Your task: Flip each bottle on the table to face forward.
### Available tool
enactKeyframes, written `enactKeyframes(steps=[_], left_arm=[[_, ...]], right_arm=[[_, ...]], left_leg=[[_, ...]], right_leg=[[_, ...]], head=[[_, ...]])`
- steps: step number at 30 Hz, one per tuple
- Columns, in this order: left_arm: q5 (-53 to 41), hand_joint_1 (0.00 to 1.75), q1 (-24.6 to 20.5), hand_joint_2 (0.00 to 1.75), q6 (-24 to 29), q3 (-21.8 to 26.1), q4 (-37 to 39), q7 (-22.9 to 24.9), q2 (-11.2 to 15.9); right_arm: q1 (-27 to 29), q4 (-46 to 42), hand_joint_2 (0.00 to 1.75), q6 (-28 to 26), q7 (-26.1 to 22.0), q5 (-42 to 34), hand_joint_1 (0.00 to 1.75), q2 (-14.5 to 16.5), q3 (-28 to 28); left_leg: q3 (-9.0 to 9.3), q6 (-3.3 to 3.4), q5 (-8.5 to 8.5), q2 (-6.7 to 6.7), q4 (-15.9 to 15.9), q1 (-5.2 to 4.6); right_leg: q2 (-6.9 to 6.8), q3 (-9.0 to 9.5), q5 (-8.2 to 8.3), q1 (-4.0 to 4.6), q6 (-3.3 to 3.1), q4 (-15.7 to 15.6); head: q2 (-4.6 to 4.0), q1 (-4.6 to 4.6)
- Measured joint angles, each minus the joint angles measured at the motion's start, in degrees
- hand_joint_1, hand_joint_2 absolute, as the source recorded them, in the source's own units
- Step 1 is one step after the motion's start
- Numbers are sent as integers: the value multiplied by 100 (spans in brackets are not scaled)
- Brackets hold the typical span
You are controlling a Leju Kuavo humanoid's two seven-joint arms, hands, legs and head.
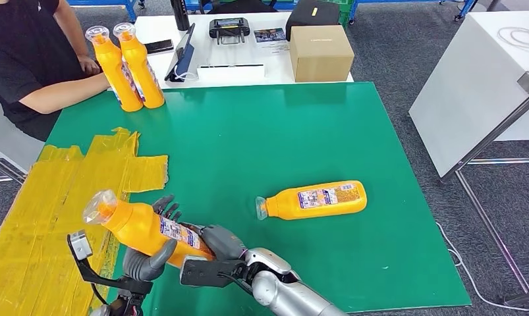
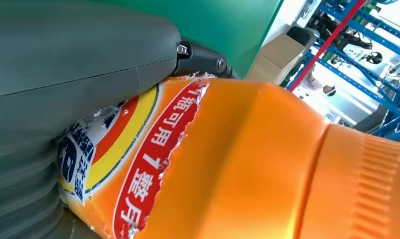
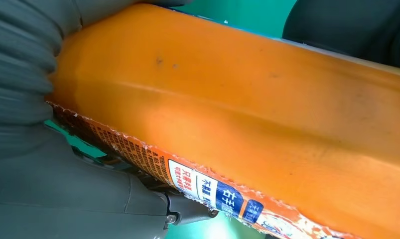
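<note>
Both hands are on one orange bottle (image 1: 143, 227), held tilted off the green tabletop (image 1: 261, 131) at its near-left corner, cap end up and pointing away to the left. The left hand (image 1: 146, 260) is clamped under the body with its thick thumb wrapped across the label; the right hand (image 1: 212, 240) is closed around the bottle's lower end, dark fingers showing over the top. In the wrist views the torn-edged label lies right under the grey thumbs.

A second bottle (image 1: 314, 199) lies on its side to the right of the held one, cap towards it, label up, well apart from either hand. Two more bottles (image 1: 130, 66) stand upright and touching at the far-left corner of the tabletop, beside a seated person's forearm (image 1: 67, 92).

The risk I see is slip: the plastic looks smooth, and the held bottle hangs near the edge, so if either hand loosens mid-turn it could drop onto the yellow tape patch (image 1: 57, 197) or roll off. The ragged label might also tear further under the thumbs.

All four bottles are capped; what is inside cannot be told. A closed cardboard box (image 1: 321, 52) sits beyond the tabletop's far edge.
</note>
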Motion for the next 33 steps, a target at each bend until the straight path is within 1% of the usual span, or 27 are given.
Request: enactKeyframes(steps=[6, 11, 12, 13, 15, 16, 17, 21, 25, 28, 33], left_arm=[[-18, 175, -1, 175, -8, 16, 9, -22, 0], [-339, 175, -11, 175, -13, 15, 4, -229, -4], [-475, 175, -19, 175, -7, 11, -4, -304, -4], [-680, 175, -29, 175, 15, -1, -23, -407, -4], [-1304, 175, -60, 175, 151, -52, -102, -683, -5], [-1713, 175, -82, 175, 273, -90, -161, -841, -7], [-2144, 175, -110, 175, 423, -122, -226, -987, -11], [-3559, 175, -261, 175, 1026, -212, -484, -1346, -11], [-5092, 175, -337, 175, 1809, -323, -712, -1618, 22], [-5850, 175, -346, 175, 2210, -387, -831, -1656, 42], [-7668, 175, -371, 175, 3271, -394, -873, -1492, 115]], right_arm=[[-5, 29, 175, -25, -14, -25, 175, 5, 1], [19, 20, 175, -149, -9, -11, 175, 4, -10], [22, 12, 175, -178, -7, -3, 164, 3, -20], [24, -1, 175, -214, 2, 4, 147, 2, -34], [28, -54, 175, -302, 38, 14, 59, -8, -79], [29, -100, 175, -346, 67, 15, 26, -21, -117], [29, -163, 175, -384, 97, 16, 0, -39, -167], [44, -498, 175, -414, 230, -3, 0, -158, -446], [121, -918, 175, -388, 277, -91, 0, -350, -806], [174, -1292, 175, -325, 293, -133, 0, -511, -1053], [323, -1979, 175, -258, 304, -176, 0, -875, -1449]], left_leg=[[1, 0, 0, 0, 0, 0], [0, 0, 0, 0, 0, 0], [0, 0, 0, 0, 0, 0], [0, 0, 0, 0, 0, 0], [0, 0, 0, -1, 0, 0], [0, 0, 0, -1, 1, 0], [0, 0, 0, -2, 1, 0], [1, 2, 2, -4, 1, -1], [1, 2, 2, -9, 2, -2], [1, 2, 2, -9, 2, -4], [-1, 2, 2, -12, 3, -5]], right_leg=[[0, 0, 0, 0, 0, 0], [0, 0, 0, -1, 0, 0], [0, 0, 0, -1, 0, 0], [0, 0, 0, -1, 0, 0], [0, 1, 0, -1, 0, 0], [0, 1, 0, -1, 0, 0], [-1, 2, 1, -1, 0, 0], [-4, 6, 1, -1, 1, 0], [-9, 8, 1, -2, 1, 0], [-9, 7, 1, -3, 2, 0], [-14, 6, 1, -6, 2, 0]], head=[[0, 1], [0, 0], [0, 1], [0, 1], [0, 1], [0, 2], [0, 2], [0, 1], [0, 1], [0, 2], [0, 1]])
